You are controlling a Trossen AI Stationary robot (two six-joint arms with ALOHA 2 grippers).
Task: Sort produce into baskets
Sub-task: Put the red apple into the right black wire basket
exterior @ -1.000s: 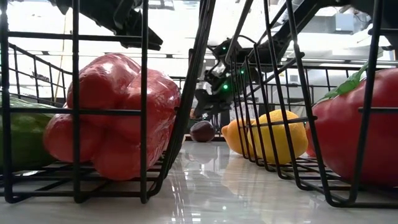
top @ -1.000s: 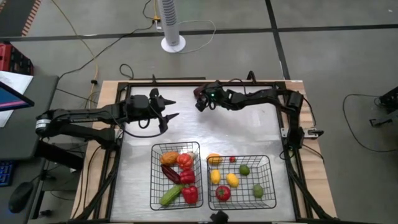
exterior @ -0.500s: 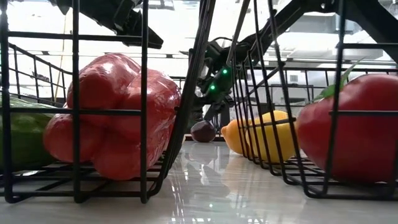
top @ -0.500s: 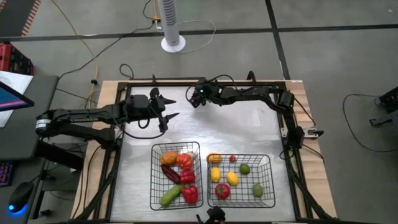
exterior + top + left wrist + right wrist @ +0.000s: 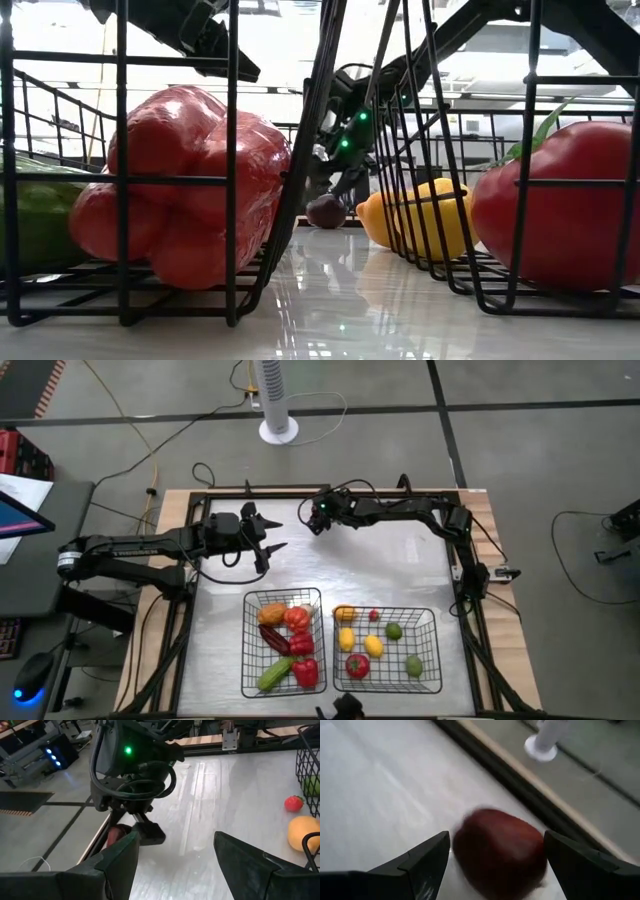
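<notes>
A dark red piece of produce lies on the table near its far edge; it also shows in the low view. My right gripper is open over it, one finger on each side; I see no touch. My left gripper is open and empty above the table's far left part, facing the right gripper. The left basket holds red peppers, a cucumber and dark pieces. The right basket holds lemons, limes, a tomato and an orange.
Both baskets stand side by side at the table's near edge. A wooden frame rail runs along the far edge just behind the dark red piece. Bare tabletop lies between the grippers and the baskets.
My right gripper has gone a little toward the table's left and far edge, closing in over the dark red piece, which has stayed where it lay. In the low view the right basket with its tomato has shifted slightly toward the left basket.
</notes>
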